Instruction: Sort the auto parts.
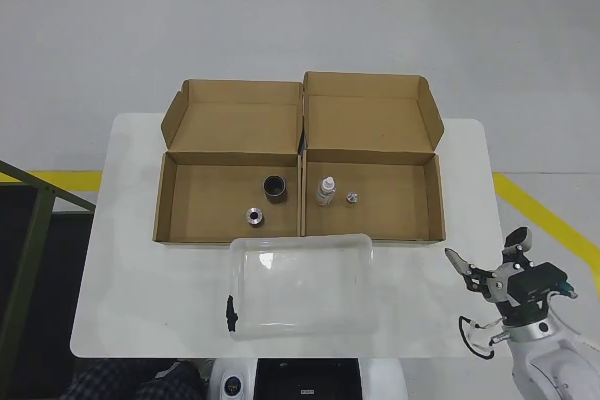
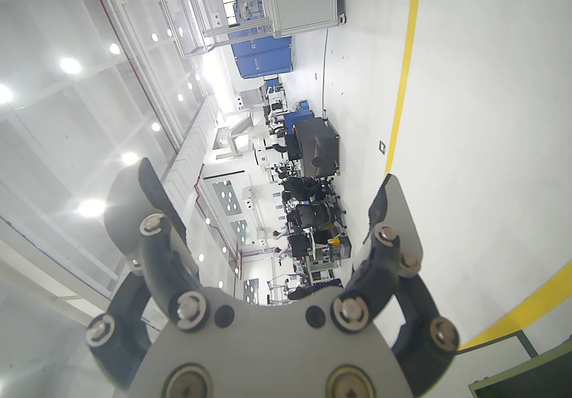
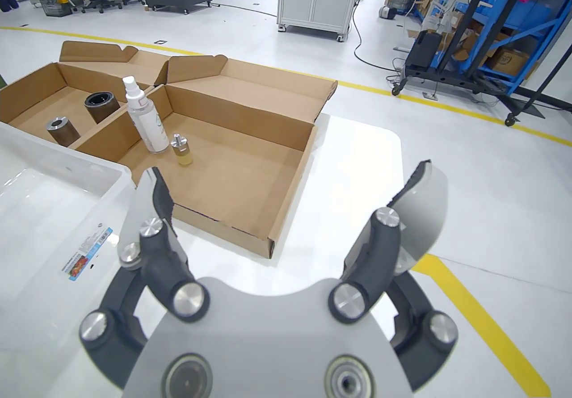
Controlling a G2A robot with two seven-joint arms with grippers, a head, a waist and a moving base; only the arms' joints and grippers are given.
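On the table [image 1: 130, 300], top view, a clear bin [image 1: 300, 285] sits at the near edge. Touching the bin's far side are two open boxes side by side. The left box [image 1: 205, 200], behind the bin's left half, holds a black cylinder [image 1: 275, 187] and a metal sleeve [image 1: 252, 214], the sleeve nearer the bin. The right box [image 1: 395, 205], behind the bin's right half, holds a spray bottle [image 1: 326, 190] and a small fitting [image 1: 351, 197], both upright and close together. A small black part [image 1: 230, 315] lies at the bin's near left corner; inside or outside, I cannot tell. The right gripper [image 1: 488, 250] hovers well to the right of the bin, jaws apart and empty.

In the left wrist view, the left gripper [image 2: 268, 176] points out at the hall, jaws spread wide with nothing between them.

In the right wrist view, the right gripper [image 3: 288, 174] faces the boxes beside the bin [image 3: 67, 176], jaws wide apart. Beyond the bin stand the bottle [image 3: 142, 118] and fitting [image 3: 182, 154], and farther on the sleeve [image 3: 62, 131] and cylinder [image 3: 102, 105].
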